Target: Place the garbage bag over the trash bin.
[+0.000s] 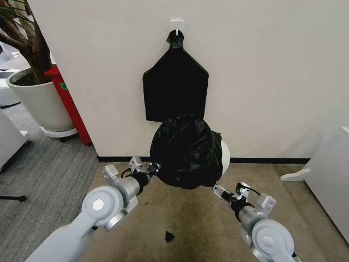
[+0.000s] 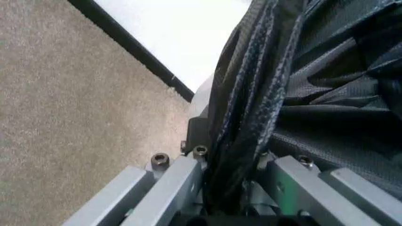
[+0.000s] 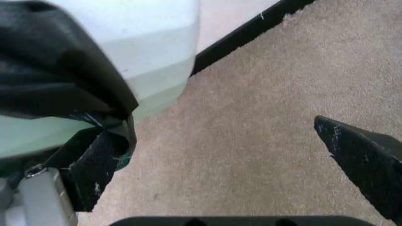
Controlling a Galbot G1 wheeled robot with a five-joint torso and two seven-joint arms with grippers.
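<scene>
The glossy black garbage bag is draped over the pale trash bin, and a strip of the bin's side shows on the right. My left gripper is at the bag's lower left edge, shut on a bunched fold of the garbage bag. In the left wrist view the plastic runs down between that gripper's jaws. My right gripper is low at the bag's right, open. In the right wrist view its fingers are spread wide. One fingertip is beside the bag's hem, under the bin's wall.
A flat black bundle hangs from a wall hook just above the bin. A white plant pot and a red panel stand at the left, and white furniture at the right. A small black scrap lies on the carpet.
</scene>
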